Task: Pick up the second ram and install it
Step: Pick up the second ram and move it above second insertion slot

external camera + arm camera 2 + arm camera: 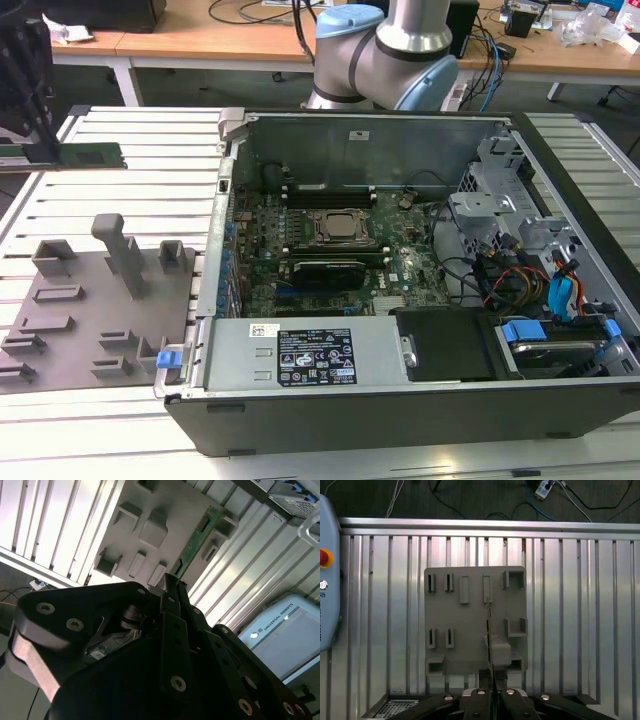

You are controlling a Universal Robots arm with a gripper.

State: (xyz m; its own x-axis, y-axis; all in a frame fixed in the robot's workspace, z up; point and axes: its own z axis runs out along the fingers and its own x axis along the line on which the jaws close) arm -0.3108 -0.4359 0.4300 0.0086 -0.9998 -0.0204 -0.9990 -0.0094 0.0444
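**Second stick is up in the air, clamped in the gripper**

The gripper [42, 146] sits at the exterior view's far left, and its jaws are clenched on the second ram [85, 156]. The green stick lies roughly level, with its free end pointing toward the open PC case [400, 420] but well apart from it. It hangs above the slatted aluminium table [130, 200], not touching the grey fixture plate [90, 300] with its little pockets and posts.

In the second wrist view the black fingers [172, 620] run up to the near end of the stick. The rest of the board stretches away over the plate, with small chips just about visible on its face. In the first wrist view the stick is edge-on, a thin dark line coming out from between the fingertips and crossing the plate. A pale blue pendant with a red button [327, 595] lies on the slats off to one side.

Inside the case the CPU socket [338, 226] sits mid-board, with the black-shrouded card [322, 272] just on the near side of it.
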